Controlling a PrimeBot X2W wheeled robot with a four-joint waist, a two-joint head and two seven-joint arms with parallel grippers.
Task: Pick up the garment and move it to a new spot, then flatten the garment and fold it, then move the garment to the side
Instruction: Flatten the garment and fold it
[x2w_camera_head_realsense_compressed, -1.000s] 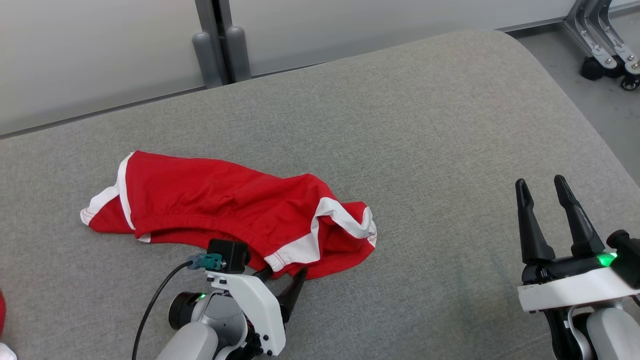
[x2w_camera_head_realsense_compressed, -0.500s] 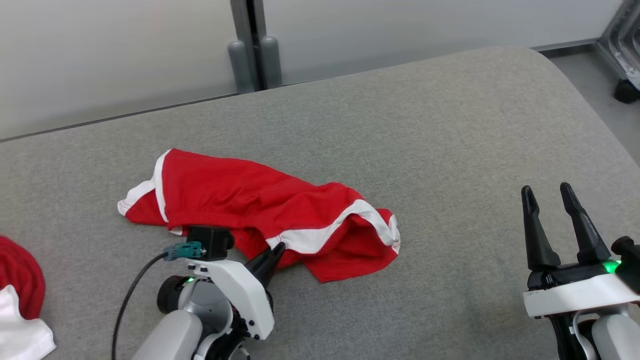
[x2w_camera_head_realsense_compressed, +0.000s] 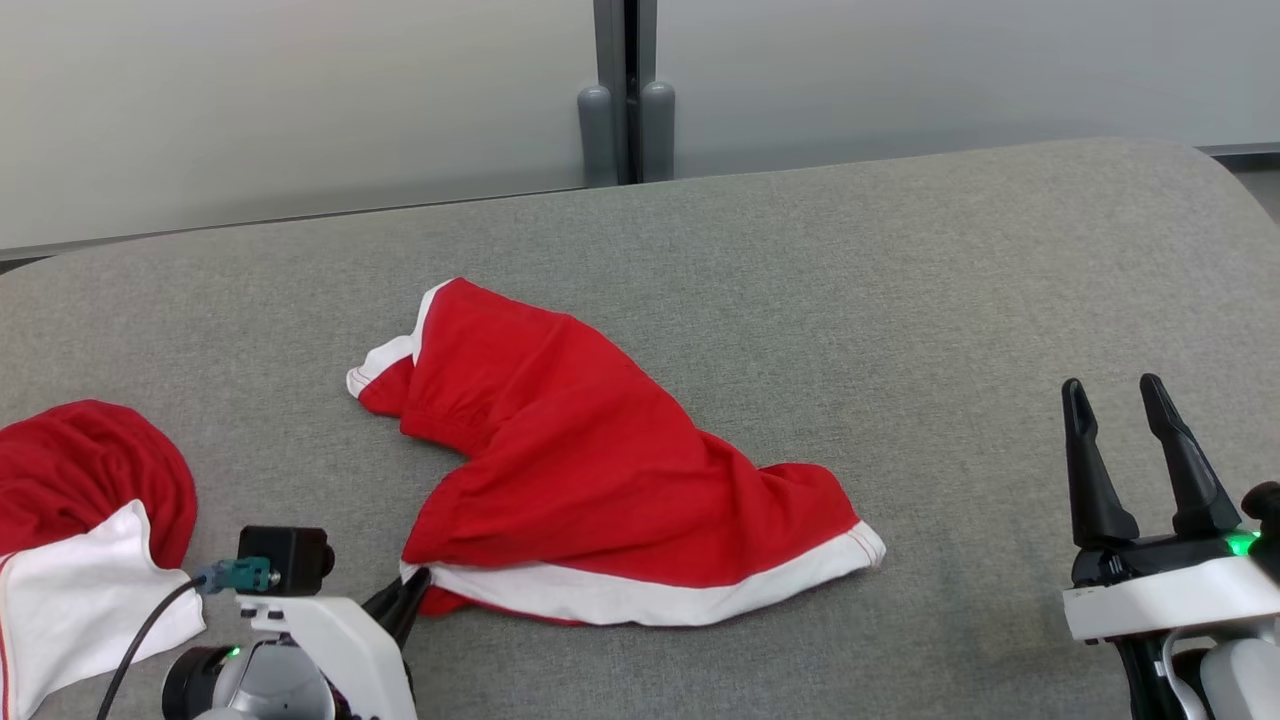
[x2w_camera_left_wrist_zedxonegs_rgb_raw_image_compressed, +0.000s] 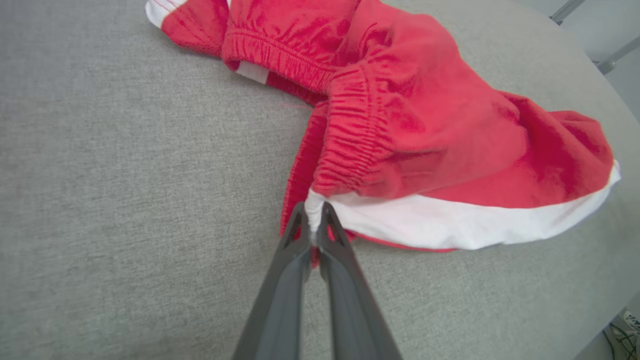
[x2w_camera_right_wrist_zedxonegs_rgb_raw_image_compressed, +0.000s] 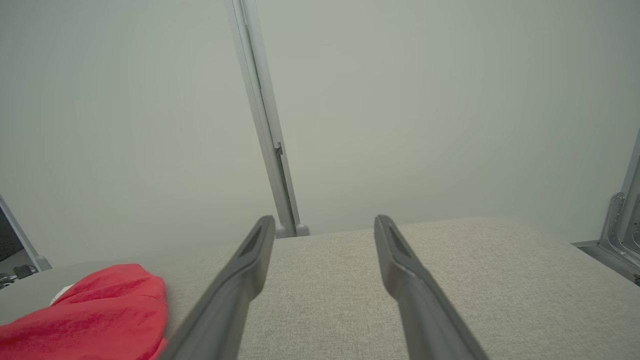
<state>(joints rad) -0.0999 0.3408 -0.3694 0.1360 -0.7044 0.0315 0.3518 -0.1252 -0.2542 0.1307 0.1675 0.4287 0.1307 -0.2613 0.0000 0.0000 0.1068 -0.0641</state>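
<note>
The garment (x2w_camera_head_realsense_compressed: 590, 470) is a pair of red shorts with white trim, lying rumpled on the grey padded table (x2w_camera_head_realsense_compressed: 950, 300). My left gripper (x2w_camera_head_realsense_compressed: 412, 582) is at the garment's near-left corner. In the left wrist view this left gripper (x2w_camera_left_wrist_zedxonegs_rgb_raw_image_compressed: 313, 212) is shut on the white hem where it meets the elastic waistband of the garment (x2w_camera_left_wrist_zedxonegs_rgb_raw_image_compressed: 425, 125). My right gripper (x2w_camera_head_realsense_compressed: 1111, 385) stands open at the lower right, well away from the cloth. In the right wrist view, the right gripper (x2w_camera_right_wrist_zedxonegs_rgb_raw_image_compressed: 325, 225) holds nothing, and a red fold of the garment (x2w_camera_right_wrist_zedxonegs_rgb_raw_image_compressed: 100, 310) lies low at the left.
Another red and white cloth pile (x2w_camera_head_realsense_compressed: 80, 500) lies at the table's left edge. A pale wall with a grey post (x2w_camera_head_realsense_compressed: 625, 120) runs behind the table. The table's rounded corner (x2w_camera_head_realsense_compressed: 1215, 165) is at the far right.
My left gripper has shut on the garment's white hem and drawn that corner toward me, turning the cloth over. The head camera has swung left. My right gripper stays open.
</note>
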